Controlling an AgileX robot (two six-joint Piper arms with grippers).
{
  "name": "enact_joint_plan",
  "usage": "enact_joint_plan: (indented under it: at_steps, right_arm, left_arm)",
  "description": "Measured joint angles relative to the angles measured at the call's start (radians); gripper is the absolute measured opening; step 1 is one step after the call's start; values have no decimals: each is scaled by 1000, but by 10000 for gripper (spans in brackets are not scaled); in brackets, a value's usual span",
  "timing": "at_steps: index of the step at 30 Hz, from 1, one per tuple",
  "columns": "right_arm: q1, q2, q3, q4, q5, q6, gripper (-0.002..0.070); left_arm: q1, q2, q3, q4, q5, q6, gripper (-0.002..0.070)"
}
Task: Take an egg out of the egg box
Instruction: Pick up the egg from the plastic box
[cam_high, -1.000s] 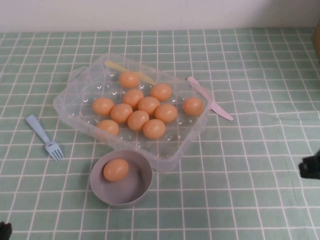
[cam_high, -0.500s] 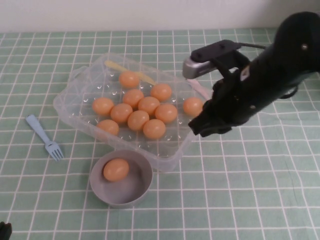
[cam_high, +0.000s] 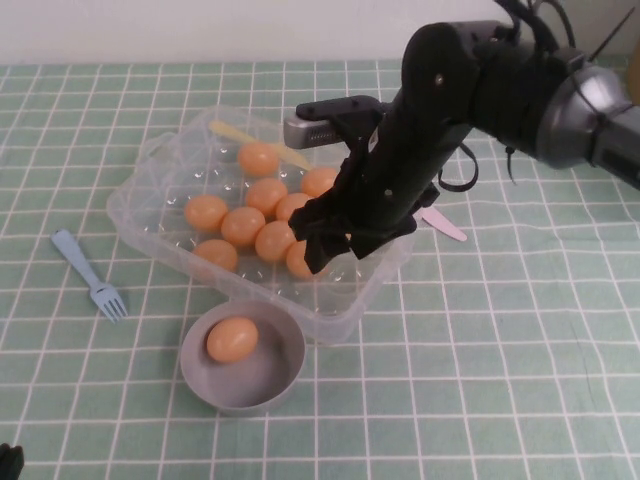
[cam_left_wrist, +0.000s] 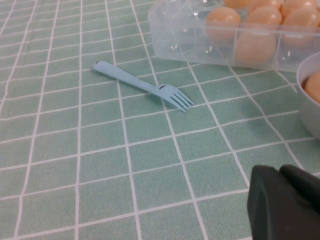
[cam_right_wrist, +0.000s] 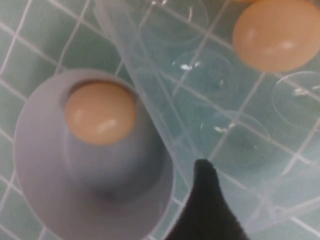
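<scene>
The clear plastic egg box (cam_high: 140, 215) holds several orange-tan eggs (cam_high: 243, 226) in its cups. One more egg (cam_high: 232, 340) lies in the grey bowl (cam_high: 290, 370) in front of the box. My right gripper (cam_high: 318, 255) hangs over the near side of the box, hiding some eggs. In the right wrist view its fingers show as one dark point (cam_right_wrist: 202, 167), open and empty, above the box's near rim (cam_right_wrist: 150, 100), between the bowl's egg (cam_right_wrist: 100, 112) and a boxed egg (cam_right_wrist: 275, 35). My left gripper (cam_left_wrist: 282, 200) is shut and empty, low at the near left corner (cam_high: 8, 460).
A light blue fork (cam_high: 90, 277) lies on the green checked cloth left of the box, also in the left wrist view (cam_left_wrist: 145, 86). A pink knife (cam_high: 445, 228) lies right of the box, partly under my right arm. A yellow utensil (cam_high: 228, 130) rests at the box's far rim.
My right arm has swept in from the right edge and now reaches over the near part of the egg box. The eggs, bowl and left arm have not moved.
</scene>
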Motion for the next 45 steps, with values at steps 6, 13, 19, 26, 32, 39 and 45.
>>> enact_joint_plan:
  at_steps: [6, 13, 19, 26, 32, 39, 45]
  right_arm:
    - [15, 71, -60, -8, -57, 232, 437]
    - [17, 103, -75, -30, -103, 341, 472]
    - [17, 133, -75, -43, -127, 357, 561]
    - [26, 161, -75, -46, -163, 360, 578]
    - [36, 181, -80, -52, -179, 360, 578]
    - [36, 183, -82, -60, -220, 360, 578]
    - [36, 183, -83, -84, -232, 362, 578]
  left_arm:
    - [0, 0, 0, 0, 0, 0, -3]
    - [0, 0, 0, 0, 0, 0, -3]
    - [0, 0, 0, 0, 0, 0, -3]
    - [0, 0, 0, 0, 0, 0, -3]
    - [0, 0, 0, 0, 0, 0, -3]
    - [0, 0, 0, 0, 0, 0, -3]
    - [0, 0, 0, 0, 0, 0, -3]
